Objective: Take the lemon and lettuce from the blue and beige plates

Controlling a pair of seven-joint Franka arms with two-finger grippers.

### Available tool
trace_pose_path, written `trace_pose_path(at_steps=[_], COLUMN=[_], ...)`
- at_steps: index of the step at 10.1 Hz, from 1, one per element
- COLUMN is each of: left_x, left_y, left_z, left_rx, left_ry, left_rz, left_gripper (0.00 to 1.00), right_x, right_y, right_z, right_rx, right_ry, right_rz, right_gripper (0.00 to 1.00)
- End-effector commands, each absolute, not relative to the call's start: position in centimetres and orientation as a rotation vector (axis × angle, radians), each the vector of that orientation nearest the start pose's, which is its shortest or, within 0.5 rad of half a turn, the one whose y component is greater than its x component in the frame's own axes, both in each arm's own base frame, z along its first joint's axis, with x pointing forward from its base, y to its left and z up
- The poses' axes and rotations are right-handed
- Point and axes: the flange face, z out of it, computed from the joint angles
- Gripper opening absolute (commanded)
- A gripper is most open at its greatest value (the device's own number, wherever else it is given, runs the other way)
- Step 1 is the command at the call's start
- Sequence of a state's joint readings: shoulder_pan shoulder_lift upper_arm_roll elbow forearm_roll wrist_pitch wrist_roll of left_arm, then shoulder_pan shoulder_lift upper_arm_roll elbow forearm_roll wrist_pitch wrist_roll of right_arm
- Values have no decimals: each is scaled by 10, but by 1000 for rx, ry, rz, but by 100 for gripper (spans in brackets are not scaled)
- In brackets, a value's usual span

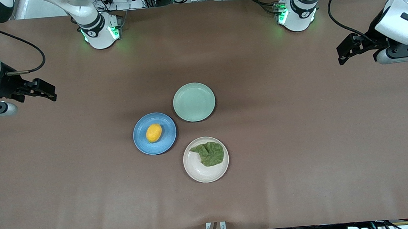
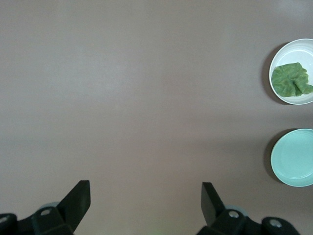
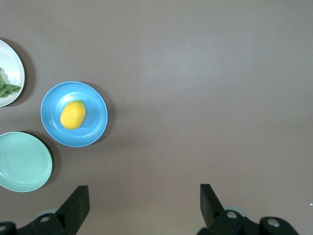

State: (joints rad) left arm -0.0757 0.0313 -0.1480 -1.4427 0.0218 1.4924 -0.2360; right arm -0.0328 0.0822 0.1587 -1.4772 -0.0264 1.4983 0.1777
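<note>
The lemon (image 1: 153,132) lies on the blue plate (image 1: 140,143) in the middle of the table; both also show in the right wrist view, lemon (image 3: 73,114) on plate (image 3: 95,129). The lettuce (image 1: 210,153) lies on the beige plate (image 1: 201,173), nearer to the front camera; the left wrist view shows the leaf (image 2: 291,80) on that plate (image 2: 298,49). My right gripper (image 1: 51,91) is open and empty, up over bare table at the right arm's end (image 3: 145,196). My left gripper (image 1: 341,54) is open and empty over the left arm's end (image 2: 146,193).
A pale mint-green plate (image 1: 194,101) stands empty, farther from the front camera than the other two plates and close to both. The brown table (image 1: 302,157) stretches wide around the three plates. The two arm bases stand along the table's edge by the robots.
</note>
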Motion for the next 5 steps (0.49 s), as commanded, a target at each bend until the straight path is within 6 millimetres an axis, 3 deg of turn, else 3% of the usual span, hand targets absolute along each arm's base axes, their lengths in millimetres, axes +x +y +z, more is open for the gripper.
trace_pose_path(at_steps=[1, 3, 5], left_x=[542, 543, 563], left_y=[-118, -124, -130], left_z=[664, 660, 627], left_rx=[-3149, -3149, -3170], left_ry=[12, -5, 10], left_rz=[-40, -28, 51], left_gripper=[100, 100, 100], right_x=[570, 570, 574], right_y=[63, 63, 74], right_z=[620, 620, 614], right_rx=[-3156, -3156, -3152], right_ry=[90, 85, 70], right_rz=[99, 99, 97], right_gripper=[100, 100, 100])
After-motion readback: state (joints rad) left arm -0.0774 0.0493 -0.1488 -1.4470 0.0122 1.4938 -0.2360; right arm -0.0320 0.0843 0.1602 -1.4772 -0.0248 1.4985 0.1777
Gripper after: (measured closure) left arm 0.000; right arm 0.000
